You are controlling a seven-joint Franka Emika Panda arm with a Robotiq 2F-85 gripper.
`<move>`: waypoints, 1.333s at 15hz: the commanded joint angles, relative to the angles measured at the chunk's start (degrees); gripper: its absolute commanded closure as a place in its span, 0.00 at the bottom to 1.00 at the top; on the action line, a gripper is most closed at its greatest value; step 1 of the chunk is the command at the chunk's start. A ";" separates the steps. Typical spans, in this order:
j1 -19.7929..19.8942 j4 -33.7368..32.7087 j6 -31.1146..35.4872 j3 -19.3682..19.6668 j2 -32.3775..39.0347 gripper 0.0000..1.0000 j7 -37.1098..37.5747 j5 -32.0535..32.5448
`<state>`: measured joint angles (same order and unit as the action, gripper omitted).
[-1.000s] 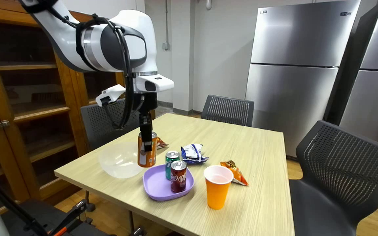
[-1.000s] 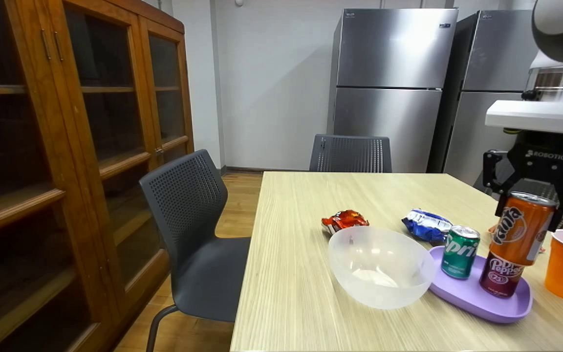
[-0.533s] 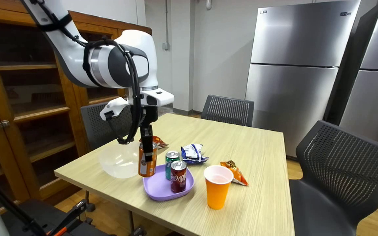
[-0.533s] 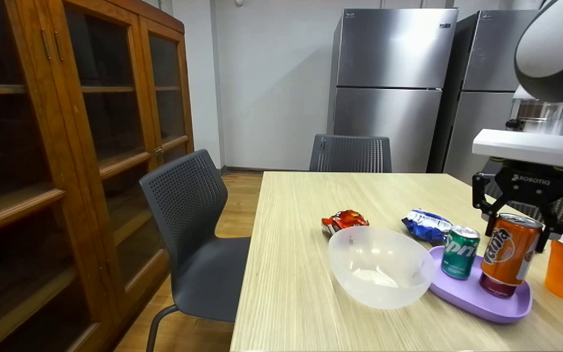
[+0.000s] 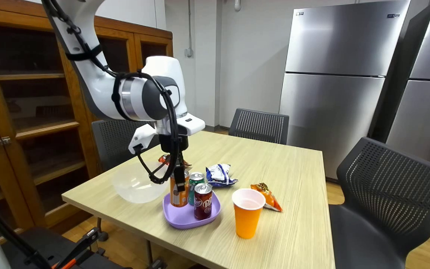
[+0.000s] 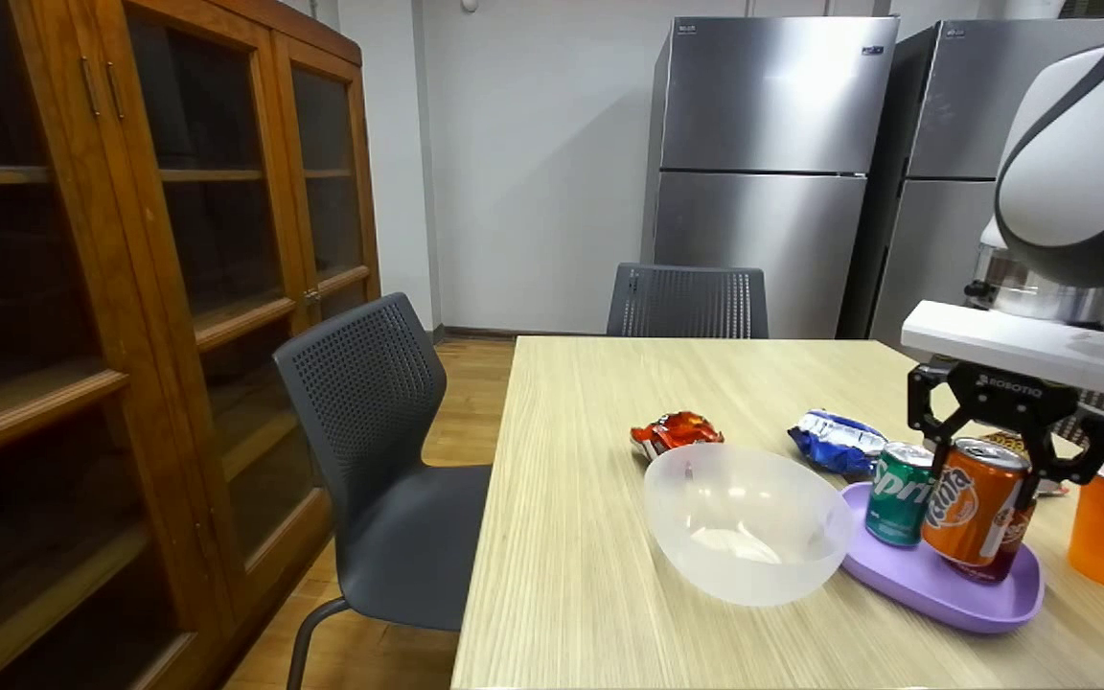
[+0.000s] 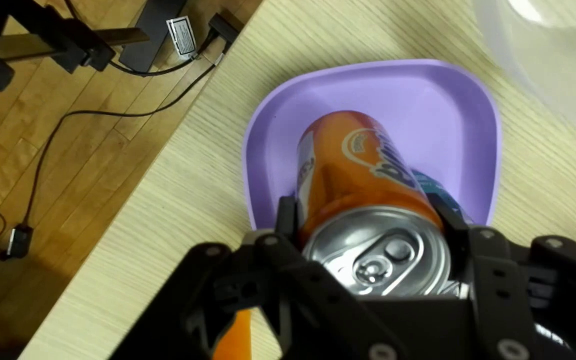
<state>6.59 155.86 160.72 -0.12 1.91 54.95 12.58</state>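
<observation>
My gripper [image 6: 981, 484] is shut on an orange Fanta can [image 6: 978, 508], gripped near its top. The can also shows in the wrist view [image 7: 358, 165] between the two fingers. It is roughly upright over the purple plate [image 5: 183, 222]; I cannot tell whether its base touches the plate. A green Sprite can [image 6: 897, 498] stands on the plate close beside it, mostly hidden in the wrist view. A dark red Dr Pepper can [image 5: 203, 201] also stands on the plate, partly behind the Fanta can in an exterior view [image 6: 1007, 546].
A translucent bowl [image 6: 744, 537] stands beside the plate. An orange cup [image 5: 247, 220] stands on the plate's other side. A blue and white bag [image 5: 220, 175], a red bag [image 6: 677, 433] and an orange bag [image 5: 269, 196] lie on the table. Chairs [image 5: 386, 198] surround it.
My gripper has come down with the Fanta can and moved from near the bowl's side to over the plate, closer to the Sprite can. The other objects have not moved.
</observation>
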 commanded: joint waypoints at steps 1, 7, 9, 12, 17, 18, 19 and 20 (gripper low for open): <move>-2.31 -3.44 1.80 3.27 4.67 0.62 3.44 3.27; -7.18 -5.87 2.10 7.67 9.31 0.62 2.06 1.13; -8.48 -6.15 2.00 8.53 10.13 0.62 1.70 0.63; -9.92 -6.19 2.05 9.23 10.91 0.62 1.32 -0.39; -11.64 -6.82 1.94 9.59 12.13 0.62 1.35 -2.30; -11.98 -6.96 2.03 9.69 12.47 0.62 1.42 -2.59; -12.23 -7.13 1.97 9.77 12.71 0.62 1.38 -2.92; -12.47 -7.21 1.95 9.87 12.90 0.62 1.36 -3.23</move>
<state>-4.26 149.74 162.57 8.88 14.09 55.96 10.72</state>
